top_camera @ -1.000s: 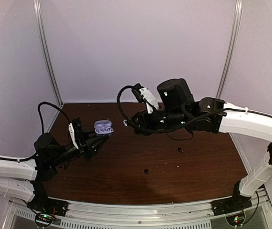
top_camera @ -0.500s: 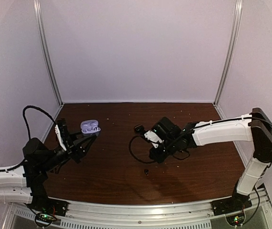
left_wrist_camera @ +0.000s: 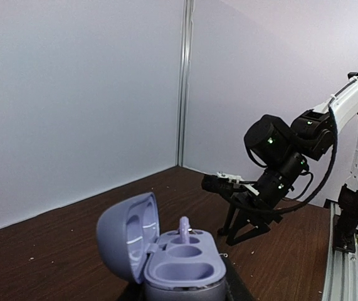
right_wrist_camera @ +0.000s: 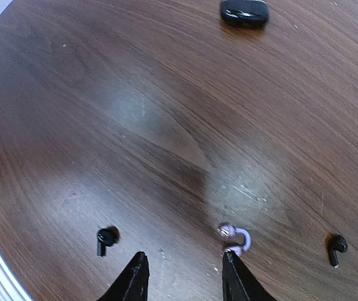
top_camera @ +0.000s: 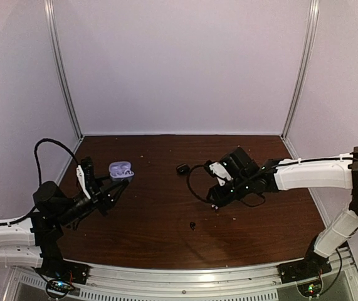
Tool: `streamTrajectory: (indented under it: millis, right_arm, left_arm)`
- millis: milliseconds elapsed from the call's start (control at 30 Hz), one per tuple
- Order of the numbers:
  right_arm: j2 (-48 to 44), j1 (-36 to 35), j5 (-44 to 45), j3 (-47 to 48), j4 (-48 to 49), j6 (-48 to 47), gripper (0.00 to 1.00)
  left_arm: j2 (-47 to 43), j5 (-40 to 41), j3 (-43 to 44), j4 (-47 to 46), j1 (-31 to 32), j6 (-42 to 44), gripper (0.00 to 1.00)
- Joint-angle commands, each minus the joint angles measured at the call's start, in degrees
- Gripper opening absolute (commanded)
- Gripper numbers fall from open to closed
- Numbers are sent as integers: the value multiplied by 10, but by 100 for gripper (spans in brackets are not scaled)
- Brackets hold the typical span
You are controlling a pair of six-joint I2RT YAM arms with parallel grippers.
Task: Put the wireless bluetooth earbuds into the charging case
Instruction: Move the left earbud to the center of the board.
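Observation:
My left gripper [top_camera: 120, 180] is shut on the open lavender charging case [top_camera: 120, 169], held above the table's left side. In the left wrist view one lavender earbud [left_wrist_camera: 184, 227] stands upright in the far socket of the charging case [left_wrist_camera: 182, 266]; the near socket is bare. My right gripper [right_wrist_camera: 185, 263] hangs open low over the table, nothing between its fingers. A second lavender earbud [right_wrist_camera: 236, 237] lies on the wood right at its right fingertip [right_wrist_camera: 232, 258]. One black earbud [right_wrist_camera: 105, 237] lies to the left and another black earbud [right_wrist_camera: 337, 246] to the right.
A shut black case [right_wrist_camera: 244, 11] lies farther back on the brown table [right_wrist_camera: 135, 106], also seen as the black case [top_camera: 182, 168] mid-table. One black earbud [top_camera: 192, 225] lies nearer the front edge. Pale walls and metal posts enclose the table.
The right arm came down from beside the lavender case to the table at centre right, and its jaws have opened. The left arm drew the case back to the left.

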State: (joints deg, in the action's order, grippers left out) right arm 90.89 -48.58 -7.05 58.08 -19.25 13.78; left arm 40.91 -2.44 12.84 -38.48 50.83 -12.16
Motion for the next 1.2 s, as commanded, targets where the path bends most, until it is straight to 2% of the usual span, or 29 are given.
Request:
streamTrajectory:
  millis: [0, 267, 467, 667, 967, 1167]
  right_arm:
    - [-49, 61, -33, -68, 55, 47, 39]
    - [9, 116, -68, -64, 48, 32, 37]
    - [11, 121, -29, -90, 37, 7, 31]
    - [40, 118, -56, -99, 63, -4, 30]
    - [91, 60, -92, -58, 67, -1, 28]
    - [154, 2, -117, 31, 62, 19, 28]
  left_arm:
    - [15, -5, 3, -29, -4, -2, 0]
    - [26, -5, 8, -38, -4, 1, 0]
    - [18, 4, 5, -34, -4, 3, 0]
    - [28, 1, 5, -40, -4, 3, 0]
    - [21, 9, 3, -33, -4, 4, 0]
    - [30, 8, 6, -40, -4, 4, 0]
